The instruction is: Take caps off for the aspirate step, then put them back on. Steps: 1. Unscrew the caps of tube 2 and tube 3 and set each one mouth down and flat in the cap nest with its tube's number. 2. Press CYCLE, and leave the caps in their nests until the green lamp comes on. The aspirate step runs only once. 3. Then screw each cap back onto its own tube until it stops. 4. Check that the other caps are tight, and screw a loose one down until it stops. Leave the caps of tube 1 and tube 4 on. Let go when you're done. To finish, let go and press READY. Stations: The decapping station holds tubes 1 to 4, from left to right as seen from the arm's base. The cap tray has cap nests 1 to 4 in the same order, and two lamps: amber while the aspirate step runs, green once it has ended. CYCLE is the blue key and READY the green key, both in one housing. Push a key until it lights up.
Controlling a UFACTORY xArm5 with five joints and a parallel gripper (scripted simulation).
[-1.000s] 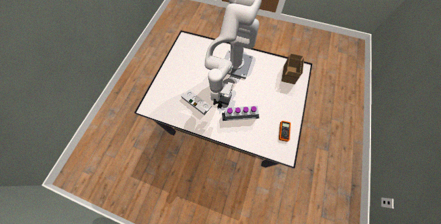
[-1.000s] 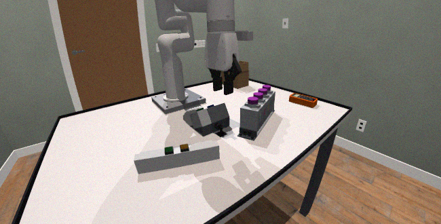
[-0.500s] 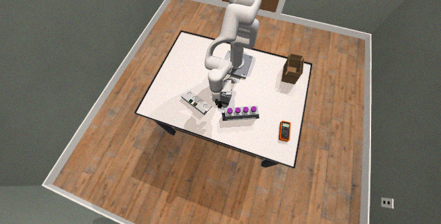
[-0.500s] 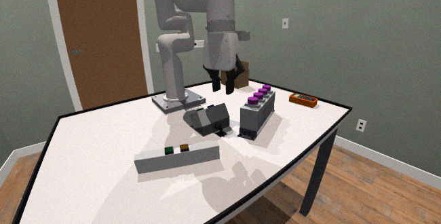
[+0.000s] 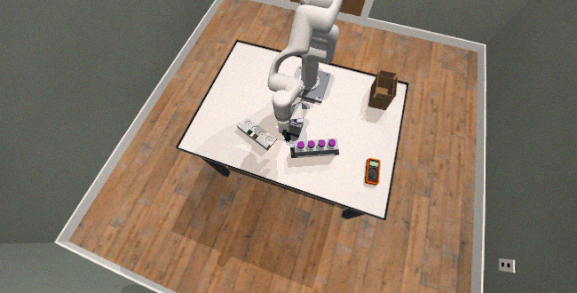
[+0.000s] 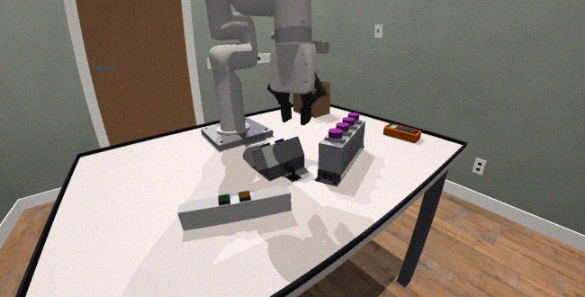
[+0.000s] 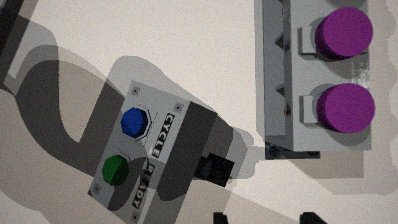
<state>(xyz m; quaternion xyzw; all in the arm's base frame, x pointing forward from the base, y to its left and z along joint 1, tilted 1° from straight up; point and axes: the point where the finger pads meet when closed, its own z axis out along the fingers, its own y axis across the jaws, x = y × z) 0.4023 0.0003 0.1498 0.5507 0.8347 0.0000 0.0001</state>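
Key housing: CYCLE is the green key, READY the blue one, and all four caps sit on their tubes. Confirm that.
Not quite. In the wrist view the CYCLE key is blue and the READY key green. All four caps do sit on their tubes.

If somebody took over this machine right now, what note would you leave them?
Gripper: half open, holding nothing, hanging in the air above the button box, beside the tube block.
Tubes: all four purple caps are on their tubes.
Cap tray: sits at the front of the table; its two lamps look unlit, and no purple cap shows on it.
Buttons: blue CYCLE key and green READY key both look unlit.
Done: nothing that shows.
Left: unscrew caps 2 and 3 into their nests, press CYCLE, wait for green, recap, check the others, press READY.
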